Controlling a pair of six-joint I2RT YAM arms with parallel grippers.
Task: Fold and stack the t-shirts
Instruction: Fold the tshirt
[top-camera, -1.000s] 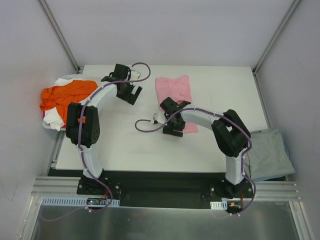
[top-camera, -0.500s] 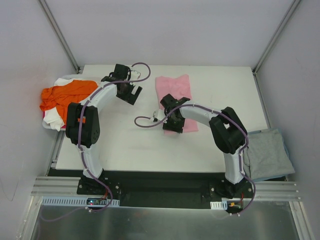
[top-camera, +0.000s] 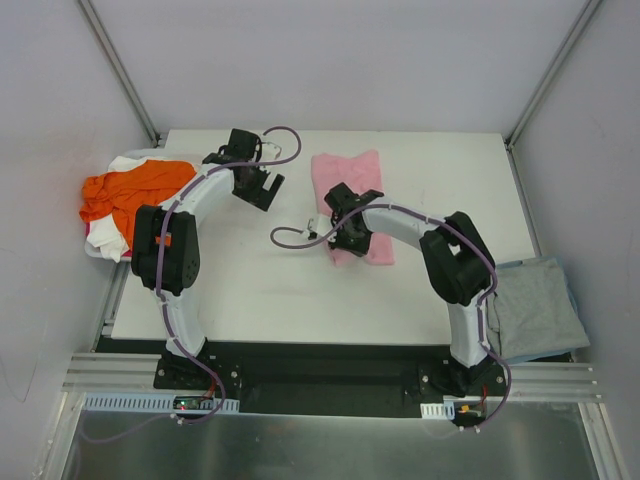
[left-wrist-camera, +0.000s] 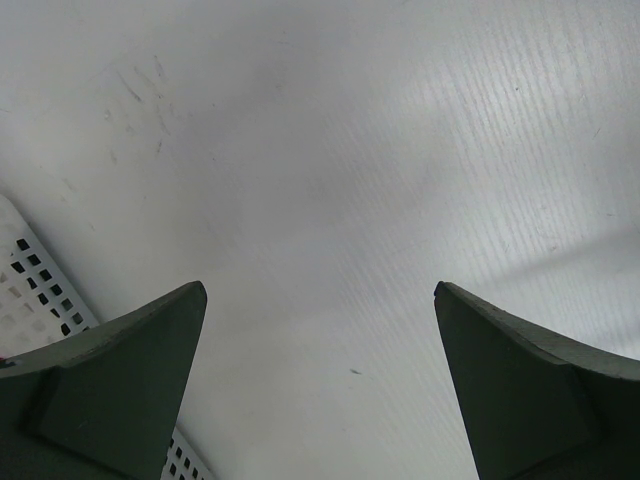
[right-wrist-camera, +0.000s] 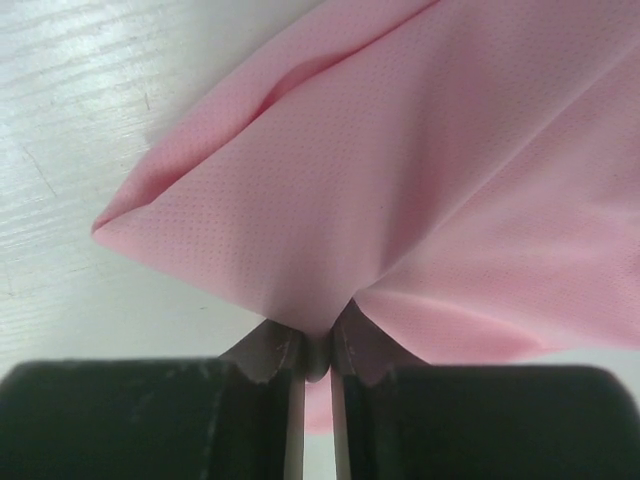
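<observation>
Pinching the pink t-shirt (top-camera: 348, 180), long axis near-to-far, is the right end effector (right-wrist-camera: 317, 350)

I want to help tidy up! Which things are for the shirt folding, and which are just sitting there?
For the job:
pink t-shirt, pinched by the right gripper
orange t-shirt
white t-shirt
grey t-shirt
left gripper, open

Just there:
white basket
purple cables
table

Robot lab cell, plain white walls (top-camera: 350, 60), aluminium rails (top-camera: 105, 372), white table (top-camera: 260, 290)
</observation>
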